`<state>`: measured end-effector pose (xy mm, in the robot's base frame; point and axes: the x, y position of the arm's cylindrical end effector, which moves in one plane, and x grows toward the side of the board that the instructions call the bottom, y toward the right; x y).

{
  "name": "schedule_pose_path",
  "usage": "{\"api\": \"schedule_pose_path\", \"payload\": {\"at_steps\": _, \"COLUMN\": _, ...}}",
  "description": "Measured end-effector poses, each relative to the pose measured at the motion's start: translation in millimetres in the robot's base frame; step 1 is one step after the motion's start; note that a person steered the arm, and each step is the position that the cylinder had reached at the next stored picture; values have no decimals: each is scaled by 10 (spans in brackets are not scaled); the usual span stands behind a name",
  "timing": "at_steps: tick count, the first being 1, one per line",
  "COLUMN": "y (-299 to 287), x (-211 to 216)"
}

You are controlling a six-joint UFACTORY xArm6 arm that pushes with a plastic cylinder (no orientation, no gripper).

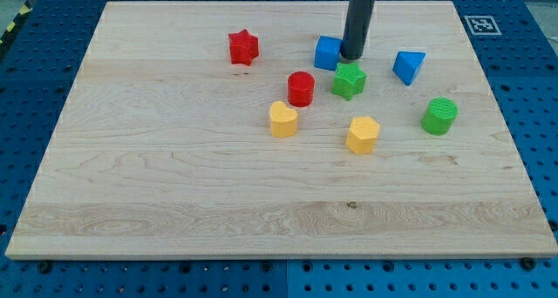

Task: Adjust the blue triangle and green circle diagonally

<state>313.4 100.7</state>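
Wooden board (pixel 174 176) on a blue pegboard table. My tip (pixel 351 57) is a bare rod, no jaws to open or shut; it sits touching the blue cube (pixel 327 52) on its right side, just above the green star (pixel 349 80). Blue triangle (pixel 408 67) is near, to the tip's right. Green circle (pixel 439 116) is farther off, down-right. Red cylinder (pixel 301 88), yellow heart (pixel 282 119) and yellow hexagon (pixel 362 134) lie below; red star (pixel 243 47) well left.
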Motion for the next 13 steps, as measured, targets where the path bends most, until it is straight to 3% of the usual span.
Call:
{"api": "schedule_pose_path", "payload": {"at_steps": 2, "y": -330, "x": -54}}
{"api": "schedule_pose_path", "payload": {"at_steps": 3, "y": -170, "x": -54}}
{"api": "schedule_pose_path", "payload": {"at_steps": 5, "y": 917, "x": -10}}
{"api": "schedule_pose_path", "payload": {"at_steps": 6, "y": 1421, "x": 310}}
{"api": "schedule_pose_path", "payload": {"at_steps": 7, "y": 1514, "x": 571}}
{"api": "schedule_pose_path", "payload": {"at_steps": 10, "y": 741, "x": 643}}
{"api": "schedule_pose_path", "payload": {"at_steps": 13, "y": 679, "x": 603}}
